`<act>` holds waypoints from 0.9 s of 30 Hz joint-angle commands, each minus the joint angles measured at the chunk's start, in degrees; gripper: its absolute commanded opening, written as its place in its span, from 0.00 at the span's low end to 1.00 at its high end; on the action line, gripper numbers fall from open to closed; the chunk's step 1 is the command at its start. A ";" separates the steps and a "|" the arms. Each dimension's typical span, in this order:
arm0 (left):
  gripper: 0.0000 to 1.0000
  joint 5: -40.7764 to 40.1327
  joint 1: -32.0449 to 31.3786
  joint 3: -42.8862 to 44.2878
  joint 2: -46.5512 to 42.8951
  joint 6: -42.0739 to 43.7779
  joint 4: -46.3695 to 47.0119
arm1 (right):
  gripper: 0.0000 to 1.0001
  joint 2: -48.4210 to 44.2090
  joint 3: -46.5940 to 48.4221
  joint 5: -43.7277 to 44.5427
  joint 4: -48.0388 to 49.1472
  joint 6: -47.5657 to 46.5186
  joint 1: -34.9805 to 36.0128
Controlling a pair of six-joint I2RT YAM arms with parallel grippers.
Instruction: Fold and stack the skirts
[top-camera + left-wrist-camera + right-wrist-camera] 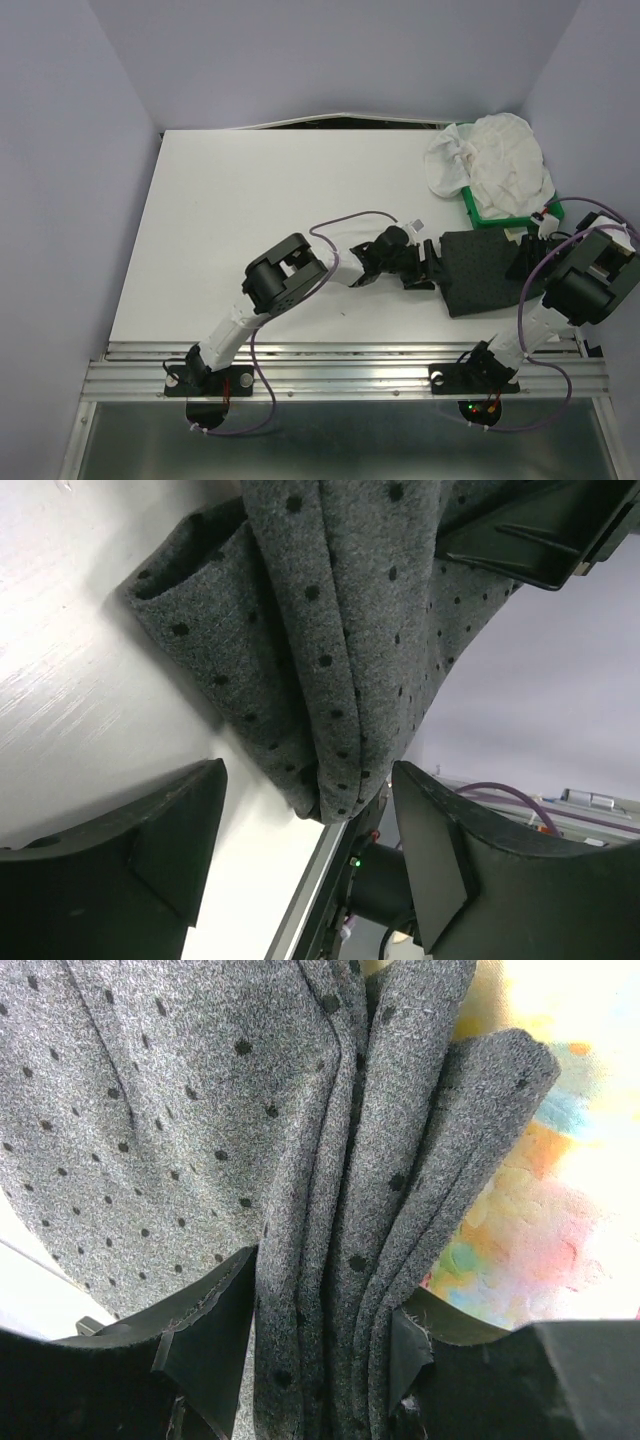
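The dark charcoal speckled skirt [478, 272] lies folded on the table's right side. My right gripper [325, 1355] is part open around several bunched layers of that skirt [200, 1110] at its right edge [527, 258]. Below it shows the pastel yellow floral skirt [545, 1200]. My left gripper [428, 262] is at the skirt's left edge and stands open [310, 830]. A folded corner of the charcoal skirt [330, 660] hangs just ahead of its fingers [160, 845], apart from both. The white crinkly skirt [490, 160] is heaped at the far right.
A green plastic tray [478, 216] sits under the white heap at the back right. The table's near edge and metal rail [340, 365] run below both arms. Purple cables [350, 220] loop above the left arm.
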 commanded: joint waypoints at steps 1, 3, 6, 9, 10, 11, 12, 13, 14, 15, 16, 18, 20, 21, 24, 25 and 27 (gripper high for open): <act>0.76 0.44 -0.45 3.03 0.49 -2.83 4.33 | 0.50 -0.19 2.36 1.39 0.01 -1.28 -0.05; 0.72 0.53 -0.37 3.82 0.93 -2.92 4.15 | 0.50 -0.01 2.45 1.56 -0.08 -1.28 -0.05; 0.66 0.97 -0.63 6.10 2.33 -3.45 3.71 | 0.50 -0.19 2.28 1.91 -0.34 -1.45 -0.05; 0.61 1.67 -0.63 7.95 3.74 -3.80 3.80 | 0.50 -0.28 2.10 1.83 -0.43 -1.45 -0.05; 0.60 1.85 -0.63 8.31 3.92 -3.80 3.80 | 0.50 -0.10 2.10 1.74 -0.60 -1.45 -0.05; 0.59 2.11 -0.54 8.40 4.01 -3.89 4.50 | 0.50 -0.01 2.19 1.74 -0.78 -1.54 -0.05; 0.58 2.11 -0.54 8.40 4.09 -3.89 4.76 | 0.50 -0.01 2.01 1.74 -0.87 -1.45 -0.05; 0.57 2.20 -0.54 8.40 4.18 -4.24 5.20 | 0.50 -0.01 1.92 1.65 -0.70 -1.54 -0.05; 0.54 2.37 -0.45 8.40 4.27 -4.50 6.34 | 0.50 -0.01 1.49 1.65 -0.61 -1.54 -0.05; 0.47 2.46 -0.45 8.22 4.36 -4.77 7.13 | 0.50 -0.01 1.31 1.56 -0.43 -1.54 -0.05; 0.43 2.55 -0.45 7.87 4.27 -4.94 8.10 | 0.50 -0.10 1.05 1.65 -0.34 -1.45 -0.05; 0.14 2.29 -0.45 6.65 2.96 -4.42 9.86 | 0.49 -0.27 0.78 1.21 -0.17 -1.28 -0.05; 0.03 1.32 -0.45 5.50 1.38 -2.58 10.22 | 0.47 -0.97 1.13 0.60 -0.43 -1.19 -0.05; 0.00 1.06 -0.45 4.45 -0.46 -1.79 10.22 | 0.45 -1.15 2.00 0.16 -0.95 -1.10 -0.05; 0.00 0.35 -0.54 3.04 -3.28 0.14 9.69 | 0.39 -2.73 3.76 -1.95 -1.92 -0.66 -0.05; 0.00 0.44 -0.45 2.95 -3.81 0.76 8.99 | 0.37 -3.08 5.42 -2.39 -2.36 -0.49 -0.05; 0.00 0.18 -0.54 2.86 -5.47 2.78 8.11 | 0.34 -3.61 7.45 -3.18 -4.28 -0.49 -0.05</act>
